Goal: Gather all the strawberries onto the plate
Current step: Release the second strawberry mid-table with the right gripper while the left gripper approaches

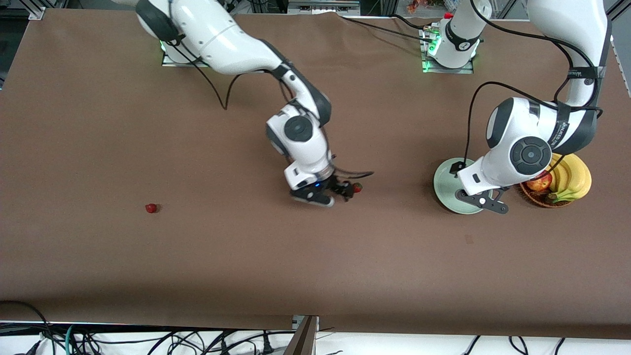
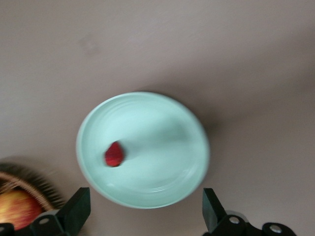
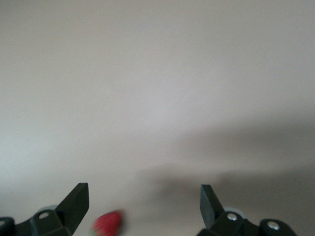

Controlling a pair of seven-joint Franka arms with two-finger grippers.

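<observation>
A broad table (image 1: pixel 148 123) under a plain brown cloth carries few things. A tiny red strawberry (image 1: pixel 151 208) lies alone at about eight o'clock. At three o'clock, a round pale mint-green plate (image 1: pixel 443 183) sits just beside a brown wicker basket (image 1: pixel 535 197). A second small red berry (image 1: pixel 357 187) shows near the table's centre.

One small red strawberry (image 2: pixel 113 154) lies in the round pale mint-green plate (image 2: pixel 162 142) beneath the left gripper (image 2: pixel 142 209); a second berry (image 1: pixel 357 187) sits beside the right gripper (image 1: pixel 345 190), and a third (image 1: pixel 151 208) lies well apart from both.

A strawberry (image 3: pixel 108 223) lies beside the right end effector's (image 3: pixel 143 209) spread fingers.
</observation>
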